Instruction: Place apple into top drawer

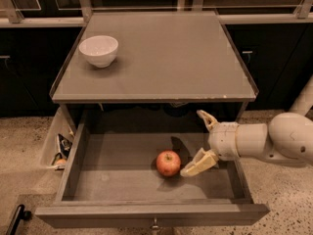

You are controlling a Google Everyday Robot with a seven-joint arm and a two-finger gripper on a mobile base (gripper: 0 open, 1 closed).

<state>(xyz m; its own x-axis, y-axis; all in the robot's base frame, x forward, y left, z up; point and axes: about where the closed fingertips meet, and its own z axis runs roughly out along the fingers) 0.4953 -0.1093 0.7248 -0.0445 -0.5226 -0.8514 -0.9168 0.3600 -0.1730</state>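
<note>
Grey surface (161,58) bearing a white bowl (98,50), dark cabinets (29,82) behind; apple (168,163) lies in top drawer (122,177) just beside the released, wide-spread gripper (191,143).

The top drawer (122,177) looks like matt grey-brown wood with a smooth floor, and a small metal knob (155,225) sits on its front. Inside it, the apple (168,163) has smooth, faintly shiny skin. Over the drawer's right part, the gripper (192,143) is smooth cream plastic, its fingers spread. Above the drawer, the cabinet top (161,53) is matt and the white bowl (98,50) looks glazed.
</note>
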